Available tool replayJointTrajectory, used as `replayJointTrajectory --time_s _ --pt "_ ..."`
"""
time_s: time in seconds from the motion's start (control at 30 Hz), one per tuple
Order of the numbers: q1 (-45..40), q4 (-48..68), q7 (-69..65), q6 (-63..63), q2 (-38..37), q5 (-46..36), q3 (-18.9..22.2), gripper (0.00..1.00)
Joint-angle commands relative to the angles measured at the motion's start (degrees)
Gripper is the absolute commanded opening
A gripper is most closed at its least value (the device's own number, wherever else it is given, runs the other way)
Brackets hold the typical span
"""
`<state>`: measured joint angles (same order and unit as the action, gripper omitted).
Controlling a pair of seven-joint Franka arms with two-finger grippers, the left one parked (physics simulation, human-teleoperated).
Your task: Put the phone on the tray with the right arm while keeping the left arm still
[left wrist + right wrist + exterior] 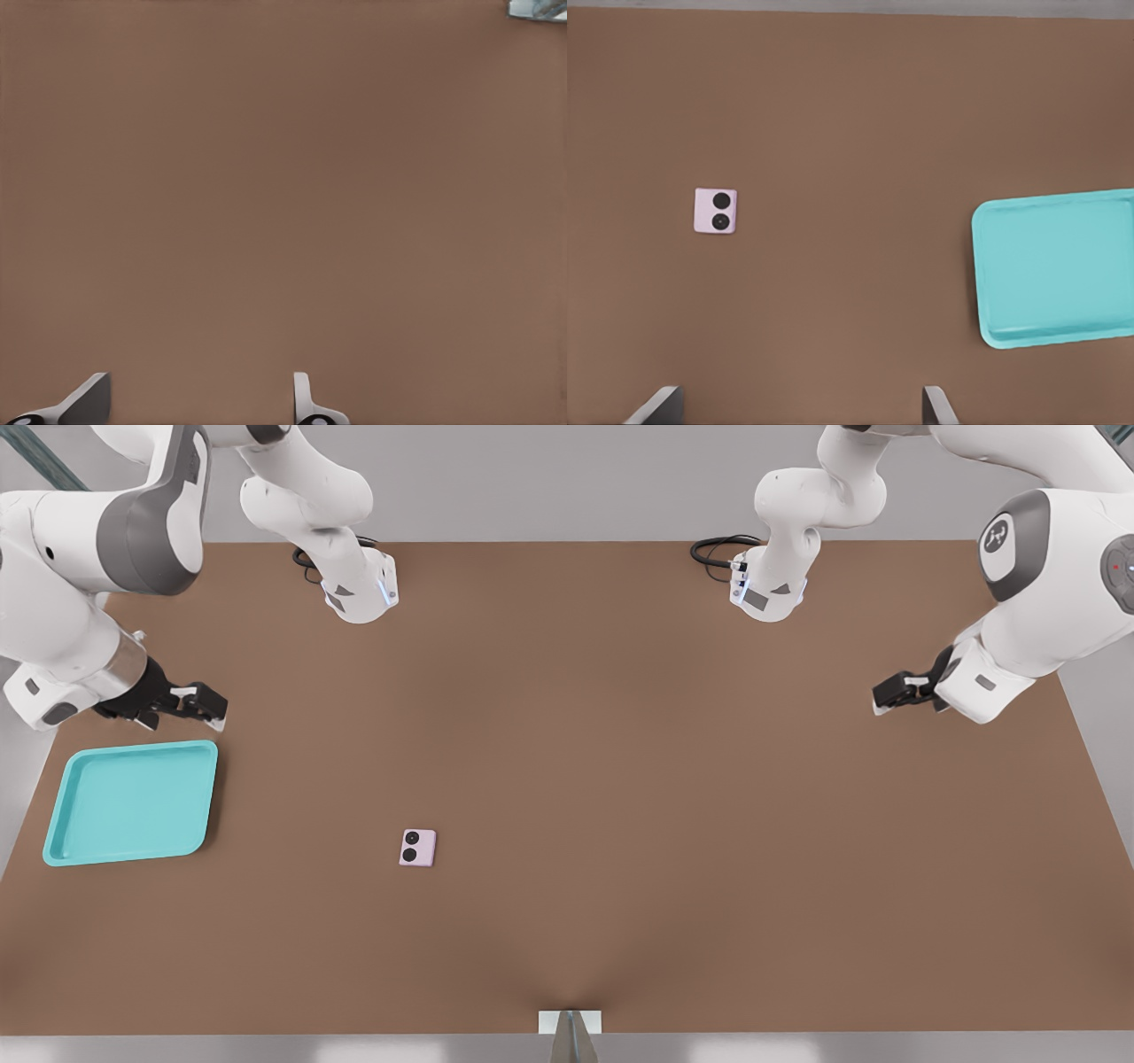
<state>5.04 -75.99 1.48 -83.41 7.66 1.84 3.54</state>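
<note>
The right arm [80, 576] hangs bent above the tray [62, 841], its hand [208, 707] spread apart and empty (phone [417, 848] lies well apart on the worktop [620, 779]).

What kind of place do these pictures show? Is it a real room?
Most likely a simulated tabletop test bench, not a home: a bare brown table with only a turquoise tray and a small pink phone on it. The right arm's gripper hovers open beside the tray.
</note>
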Motion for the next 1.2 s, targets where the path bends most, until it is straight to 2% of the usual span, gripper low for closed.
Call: replayJointTrajectory --time_s 0.0,0.07,0.13,0.2,0.23,0.27,0.33,0.5,0.7,0.9,1.17 --pt "-0.38 -1.27 0.90 -6.32 -0.90 -0.17 0.07 1.00" --pt "0.41 -0.83 1.69 -7.03 1.91 -0.08 -1.25 1.00" --pt "1.64 4.79 4.59 -7.82 11.40 0.36 -4.06 1.00" --pt "2.70 5.50 6.43 -15.71 18.17 0.62 -6.08 1.00" --pt "3.66 4.98 7.05 -22.57 21.60 1.50 -6.17 1.00" --pt "4.89 4.27 12.76 -25.13 24.32 2.82 -6.17 1.00" --pt "4.98 4.53 14.07 -26.36 28.80 2.91 -6.52 1.00" --pt "4.98 -5.83 26.12 -40.16 30.48 2.56 -9.86 1.00" --pt "5.86 -5.75 34.63 -46.83 37.24 2.55 -10.48 1.00" --pt "6.21 -13.30 34.65 -48.25 36.37 5.28 -11.36 1.00" --pt "5.51 -14.80 34.12 -53.70 39.27 5.63 -11.53 1.00"
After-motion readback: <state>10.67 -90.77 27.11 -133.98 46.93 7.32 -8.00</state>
